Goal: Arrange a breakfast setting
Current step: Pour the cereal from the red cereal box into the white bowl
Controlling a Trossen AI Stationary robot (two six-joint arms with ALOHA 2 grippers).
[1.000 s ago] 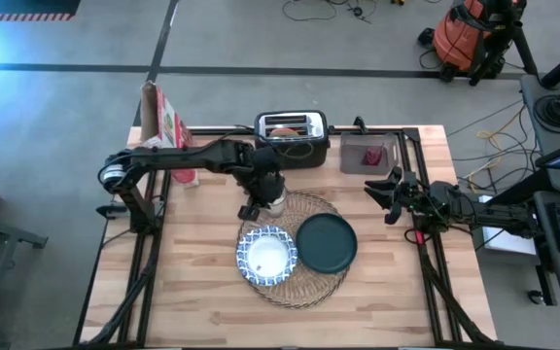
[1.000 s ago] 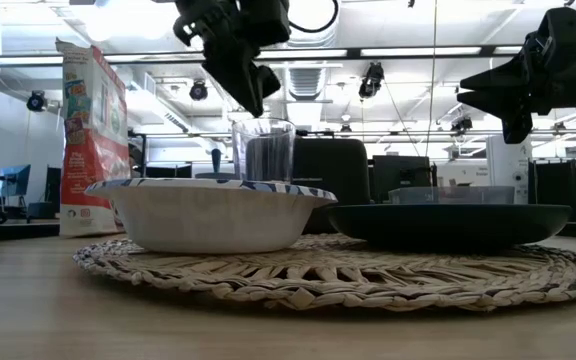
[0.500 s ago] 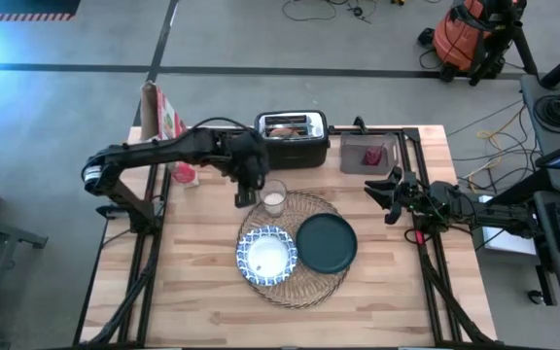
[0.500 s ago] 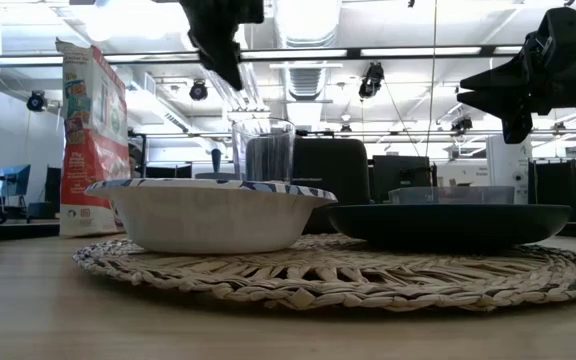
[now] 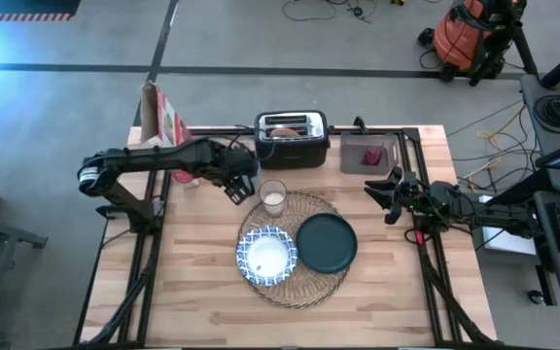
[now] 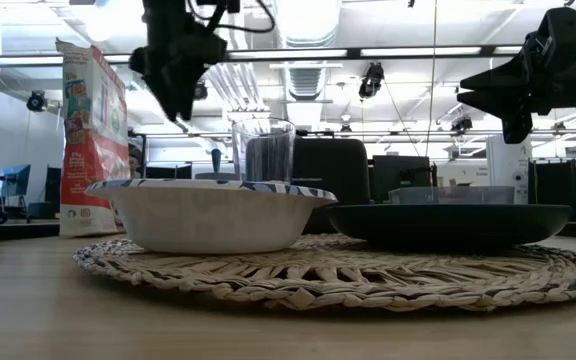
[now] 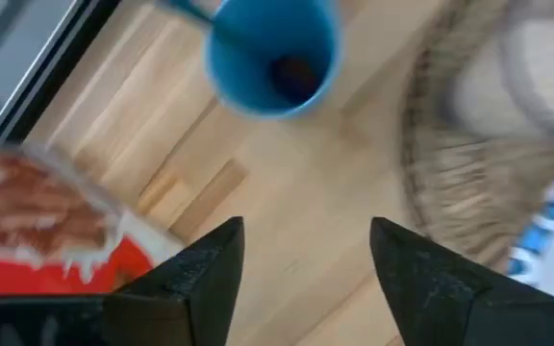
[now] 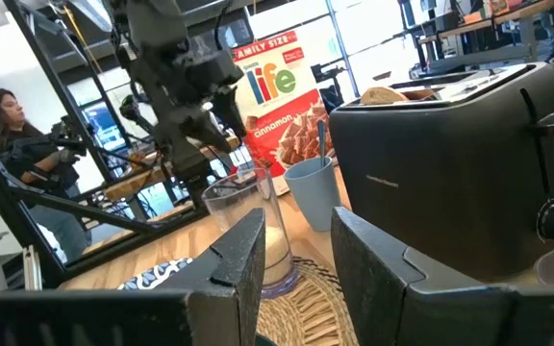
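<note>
A clear glass of milk [image 5: 273,197] stands on the far edge of the round woven placemat [image 5: 304,297]. The blue-and-white bowl [image 5: 266,255] and the dark teal plate [image 5: 327,242] sit side by side on the mat. My left gripper [image 5: 234,190] hangs open above the bare wood just left of the glass, pointing steeply down, with nothing between its fingers [image 7: 200,279]. Below it stands a small blue cup [image 7: 272,53]. My right gripper [image 5: 385,194] waits open at the table's right side, level, and holds nothing. A dark-red item [image 5: 372,156] lies in a grey tray.
A black-and-silver toaster [image 5: 292,136] stands at the far edge behind the glass. A cereal box [image 5: 163,122] stands at the far left corner. A thin handle [image 8: 323,144] sticks up out of the blue cup [image 8: 308,187]. Bare wood lies near and left of the mat.
My left gripper has let go of the glass, drawn away from it toward the table's left edge, risen slightly and rolled about its own axis. The glass stays upright on the placemat's far edge. My right arm has kept still.
</note>
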